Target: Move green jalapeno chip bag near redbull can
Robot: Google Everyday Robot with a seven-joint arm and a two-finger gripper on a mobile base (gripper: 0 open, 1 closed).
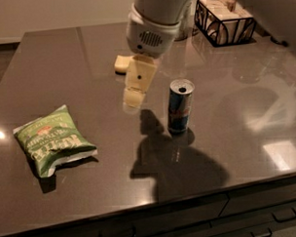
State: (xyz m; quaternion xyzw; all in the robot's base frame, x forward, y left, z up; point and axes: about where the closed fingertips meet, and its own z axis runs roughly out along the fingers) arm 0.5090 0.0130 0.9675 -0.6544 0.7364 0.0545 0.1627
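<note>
The green jalapeno chip bag [52,141] lies flat on the dark table near its front left. The redbull can [179,106] stands upright near the table's middle. My gripper [133,97] hangs above the table between the two, just left of the can and well right of the bag, holding nothing that I can see. The white arm reaches in from the top of the view.
A pale yellow sponge [121,64] lies behind the gripper, partly hidden by it. A black wire basket [224,21] stands at the back right. The table's front edge [156,208] runs along the bottom, with drawers below.
</note>
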